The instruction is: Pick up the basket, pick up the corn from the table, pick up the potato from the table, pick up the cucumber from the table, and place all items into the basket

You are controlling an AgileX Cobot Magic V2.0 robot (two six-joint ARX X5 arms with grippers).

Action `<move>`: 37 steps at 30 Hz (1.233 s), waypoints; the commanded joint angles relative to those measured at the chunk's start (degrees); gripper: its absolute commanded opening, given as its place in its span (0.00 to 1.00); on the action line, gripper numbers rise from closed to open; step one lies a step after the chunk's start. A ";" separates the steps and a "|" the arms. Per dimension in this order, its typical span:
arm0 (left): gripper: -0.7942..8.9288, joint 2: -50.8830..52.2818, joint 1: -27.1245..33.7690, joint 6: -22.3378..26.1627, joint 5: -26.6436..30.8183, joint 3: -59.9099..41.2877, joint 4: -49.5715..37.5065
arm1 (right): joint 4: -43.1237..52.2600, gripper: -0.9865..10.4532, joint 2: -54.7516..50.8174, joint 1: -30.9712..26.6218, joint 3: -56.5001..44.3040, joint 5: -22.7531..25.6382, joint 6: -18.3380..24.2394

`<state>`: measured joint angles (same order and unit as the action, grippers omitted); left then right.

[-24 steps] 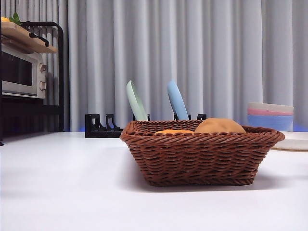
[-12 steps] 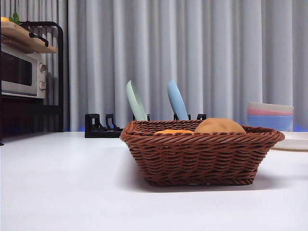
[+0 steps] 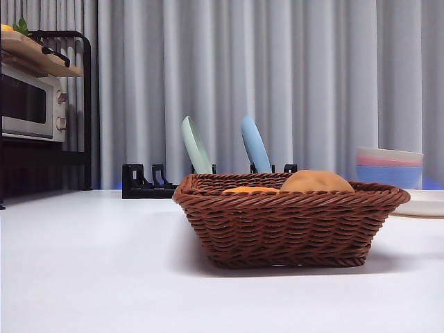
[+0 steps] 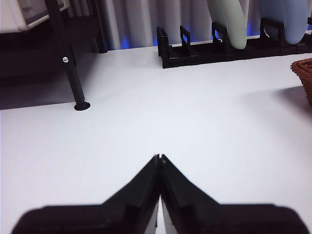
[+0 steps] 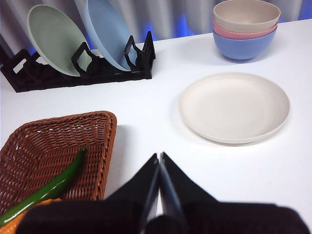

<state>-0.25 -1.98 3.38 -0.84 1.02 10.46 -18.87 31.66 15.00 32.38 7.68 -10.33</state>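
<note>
Two arms: both wait, out of the front view, each with its end effector held low and level over bare table and gripping nothing.
Left end effector (image 4: 159, 157): jaws pressed together at the tips, empty; it faces the black dish rack (image 4: 195, 48) and the leg of the black shelf frame (image 4: 75, 83), with the basket's braided corner just at the side of its view.
Right end effector (image 5: 159, 156): jaws pressed together, empty; it hangs just beside the basket's near corner, pointing toward the cream plate (image 5: 235, 106) and the stacked bowls (image 5: 245, 28).
Basket (image 3: 291, 225): stands flat on the table (image 3: 90, 277), toward the side where the cream plate lies, in front of the dish rack.
Cucumber (image 5: 46, 187): lies aslant inside the basket on the woven floor, stem end toward the basket's far corner; hidden below the rim in the front view.
Corn (image 3: 250, 189): inside the basket, only an orange top showing over the rim; in the right wrist view an orange sliver shows beside the cucumber's lower end.
Potato (image 3: 316, 182): inside the basket, its tan dome rising above the rim, beside the corn.
Dish rack contents: a green plate (image 3: 195, 146) and a blue plate (image 3: 255, 144) stand tilted on edge.
Toaster oven (image 3: 28, 104): sits on the black shelf frame at the table's far corner.
</note>
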 commanded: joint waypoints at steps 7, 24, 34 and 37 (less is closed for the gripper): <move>0.08 0.15 0.20 -0.42 -0.26 -0.85 -0.22 | 0.17 0.09 -0.07 0.07 -0.02 0.20 -0.52; 0.08 0.15 0.20 -0.42 -0.28 -0.85 -0.24 | -1.14 0.09 -4.83 -0.66 -0.70 1.90 9.05; 0.08 0.15 0.20 -0.39 -0.26 -0.85 -0.24 | 3.80 0.09 -21.86 -9.66 -18.51 -15.85 14.12; 0.08 0.15 0.20 -0.42 -0.24 -0.85 -0.24 | 5.44 0.09 -25.05 -9.86 -23.61 -16.72 13.03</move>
<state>-0.25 -1.98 3.38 -0.84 1.02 10.46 -14.24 7.40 5.17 10.33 -8.82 2.98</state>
